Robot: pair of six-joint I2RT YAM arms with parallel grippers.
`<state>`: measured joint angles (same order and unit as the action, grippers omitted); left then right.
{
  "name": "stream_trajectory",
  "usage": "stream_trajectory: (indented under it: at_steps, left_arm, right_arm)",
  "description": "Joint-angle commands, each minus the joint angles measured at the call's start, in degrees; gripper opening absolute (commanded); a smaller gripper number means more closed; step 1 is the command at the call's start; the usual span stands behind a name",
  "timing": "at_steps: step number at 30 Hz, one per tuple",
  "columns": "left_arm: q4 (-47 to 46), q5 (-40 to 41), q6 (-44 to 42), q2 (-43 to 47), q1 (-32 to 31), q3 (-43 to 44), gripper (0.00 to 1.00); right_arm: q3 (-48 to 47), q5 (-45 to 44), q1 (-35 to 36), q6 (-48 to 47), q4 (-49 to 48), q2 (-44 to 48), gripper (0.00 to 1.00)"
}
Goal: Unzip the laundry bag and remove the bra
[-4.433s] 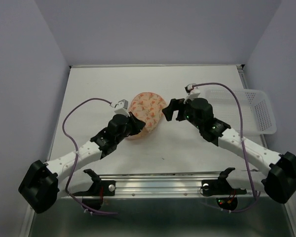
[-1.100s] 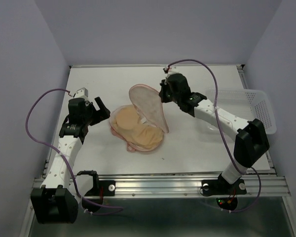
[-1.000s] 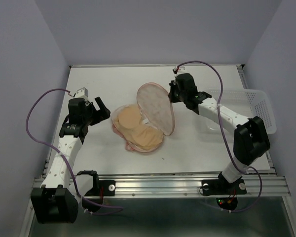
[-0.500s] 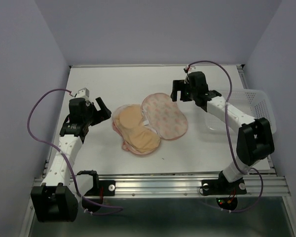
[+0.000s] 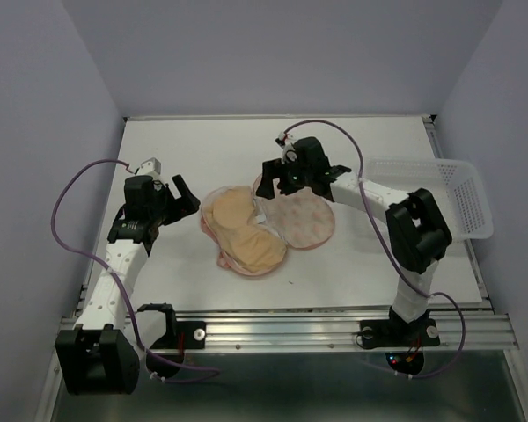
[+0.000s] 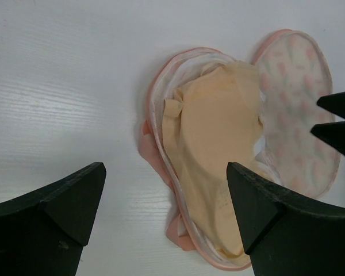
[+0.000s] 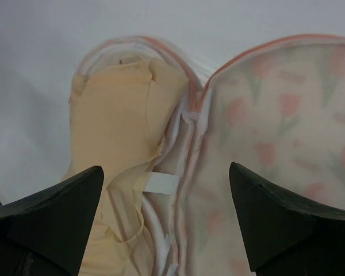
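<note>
Bra lengthwise, far-left to near-right

A flat white table with a faint wood grain carries everything. Near its middle lies a soft, peach-pink fabric laundry bag, unzipped and spread open like a book, with both halves flat on the surface. The right half shows its pale lining with faded orange-red marks; the left half is a pink-rimmed shell. A plain tan-beige padded bra rests in that left half, on the bag rather than on the bare table. Well apart, at the right edge, sits a clear plastic mesh basket, which seems to overhang the table's side.
</note>
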<state>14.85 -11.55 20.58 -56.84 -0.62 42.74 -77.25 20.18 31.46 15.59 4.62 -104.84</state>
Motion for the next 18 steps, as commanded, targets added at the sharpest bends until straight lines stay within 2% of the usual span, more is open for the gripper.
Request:
stream_trajectory:
  at_steps: [1,10,18]
  left_arm:
    - [-1.76,-0.05,-0.98,-0.03,0.18,-0.55,0.99]
    - [-1.76,0.39,-0.89,-0.11,0.18,-0.64,0.99]
    - [-1.76,0.48,-0.72,-0.12,0.18,-0.64,0.99]
  right_arm:
    - [-5.96,3.90,2.81,1.90,-3.74,-5.37,0.95]
    - [-10.81,3.55,6.24,2.07,-6.99,-16.35,0.82]
    - [-11.43,3.37,7.38,1.72,-9.72,-18.82,0.70]
